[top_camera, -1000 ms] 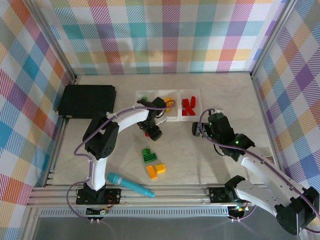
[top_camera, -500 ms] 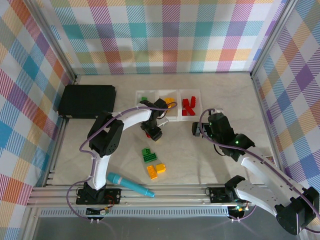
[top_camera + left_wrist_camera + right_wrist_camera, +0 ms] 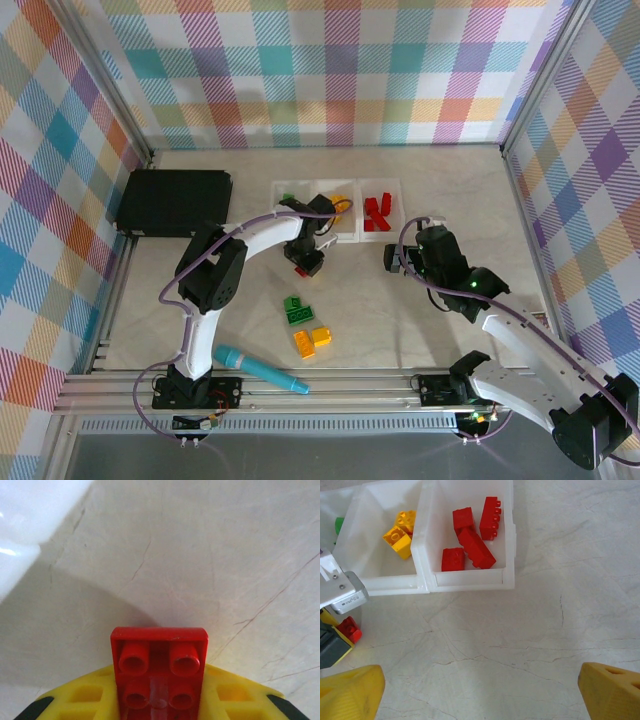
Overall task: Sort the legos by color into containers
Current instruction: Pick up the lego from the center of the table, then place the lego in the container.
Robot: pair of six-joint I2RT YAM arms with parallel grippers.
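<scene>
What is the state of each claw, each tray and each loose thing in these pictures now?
left claw: shut on red lego.
right claw: open, holding nothing.
right tray: holds four red legos.
middle tray: holds yellow legos.
left tray: holds a green lego.
loose green legos: unsorted, outside the trays.
loose yellow legos: unsorted, outside the trays.
teal marker pen: lying flat.
black case: closed.

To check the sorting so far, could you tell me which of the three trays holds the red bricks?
The right-end tray, with four red bricks inside; the middle tray holds yellow bricks and the left tray shows a green brick.
</scene>
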